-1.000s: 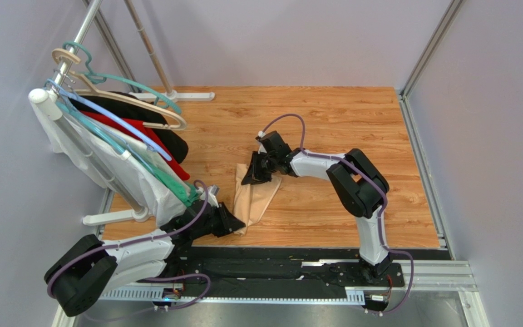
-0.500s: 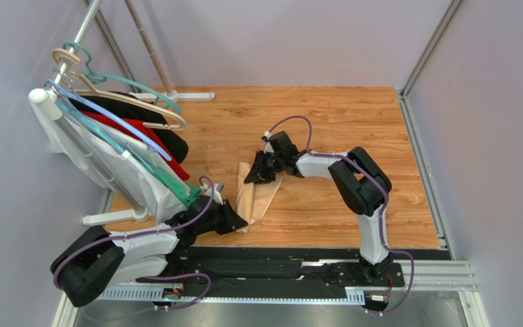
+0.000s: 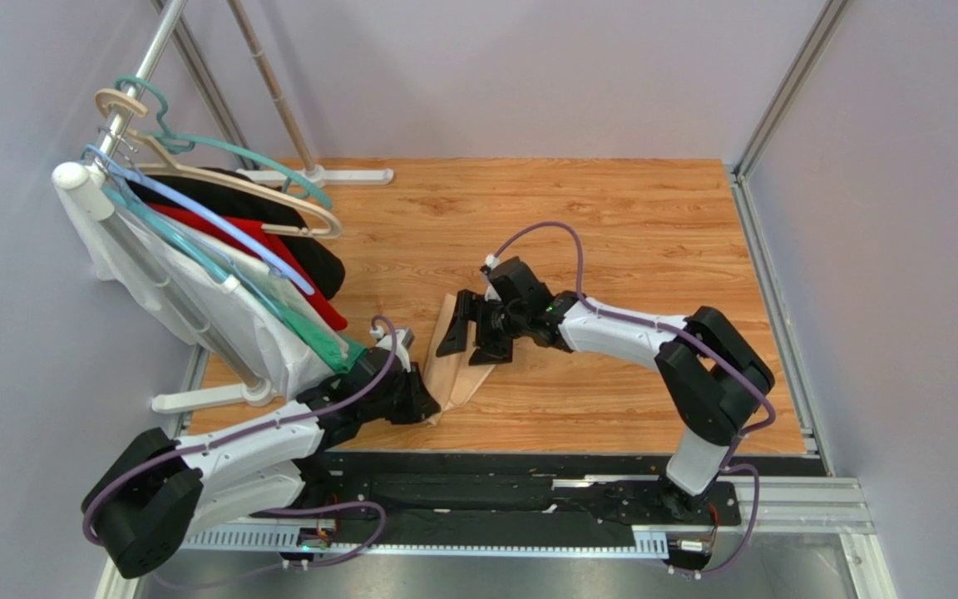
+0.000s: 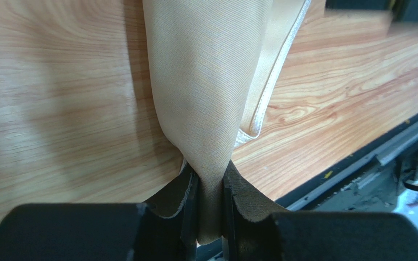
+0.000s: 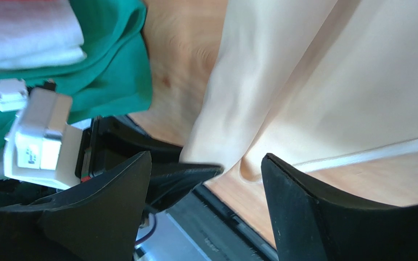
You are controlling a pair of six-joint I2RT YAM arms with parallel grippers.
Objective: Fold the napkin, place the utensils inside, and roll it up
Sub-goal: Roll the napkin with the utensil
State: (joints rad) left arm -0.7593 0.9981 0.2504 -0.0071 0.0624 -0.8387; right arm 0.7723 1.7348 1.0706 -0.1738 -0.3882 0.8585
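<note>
The pale peach napkin (image 3: 452, 370) lies bunched in a narrow, folded strip on the wooden table. My left gripper (image 3: 425, 402) is shut on its near end; in the left wrist view the cloth (image 4: 206, 81) is pinched between the two pads (image 4: 210, 209) and trails away over the wood. My right gripper (image 3: 477, 337) hovers above the middle of the napkin (image 5: 315, 81), its jaws (image 5: 206, 163) wide apart with nothing between them. No utensils are in view.
A clothes rack with hangers and white, red, black and green garments (image 3: 222, 262) crowds the left side, close to my left arm. The green cloth (image 5: 113, 65) shows beside the napkin. A black rail (image 3: 509, 481) runs along the table's near edge.
My right gripper has opened above the napkin. The napkin lies about as long as before. My left gripper kept its grip.
</note>
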